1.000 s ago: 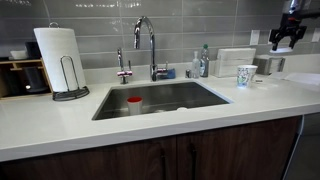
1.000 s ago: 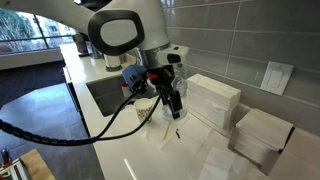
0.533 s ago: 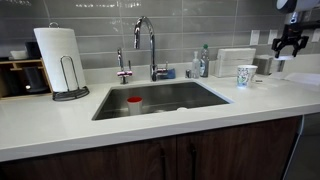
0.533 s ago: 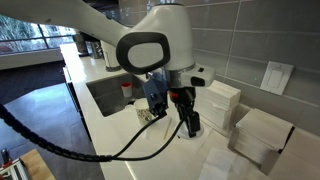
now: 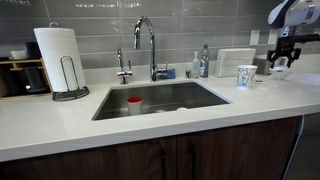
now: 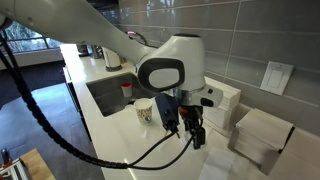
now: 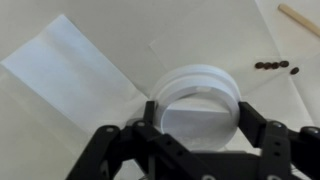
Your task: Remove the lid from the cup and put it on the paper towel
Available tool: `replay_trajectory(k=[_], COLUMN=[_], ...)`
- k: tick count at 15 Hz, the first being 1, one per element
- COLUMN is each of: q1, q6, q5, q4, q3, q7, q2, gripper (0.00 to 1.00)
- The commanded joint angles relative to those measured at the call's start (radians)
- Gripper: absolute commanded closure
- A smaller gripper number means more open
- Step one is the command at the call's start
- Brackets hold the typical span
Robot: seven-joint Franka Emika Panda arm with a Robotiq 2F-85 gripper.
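The white cup with a blue-green pattern stands on the counter right of the sink and also shows in an exterior view. My gripper is shut on the round whitish lid, one finger on each side of its rim. It holds the lid just above a sheet of white paper towel lying flat on the counter. In both exterior views the gripper is low over the counter, to the right of the cup and apart from it.
A sink with a tall tap holds a red-topped container. A paper towel roll stands at the far end. White boxes sit against the wall. Small dark beads and a wooden stick lie nearby.
The gripper has moved down toward the counter and away from the cup, with the lid in it.
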Motion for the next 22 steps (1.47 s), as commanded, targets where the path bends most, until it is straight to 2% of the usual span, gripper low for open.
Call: replay_trajectory(k=[1, 9, 22], q1=[-0.013, 0.017, 0.021], q6=[0.033, 0.123, 0.120], q5=[0.044, 0.067, 0.050], q4=[0.026, 0.046, 0.195], q3=[0.039, 0.108, 0.114], q7=[0.002, 0.051, 0.124], q2=[0.054, 0.118, 0.233], gripper=[0.44, 0.44, 0.44])
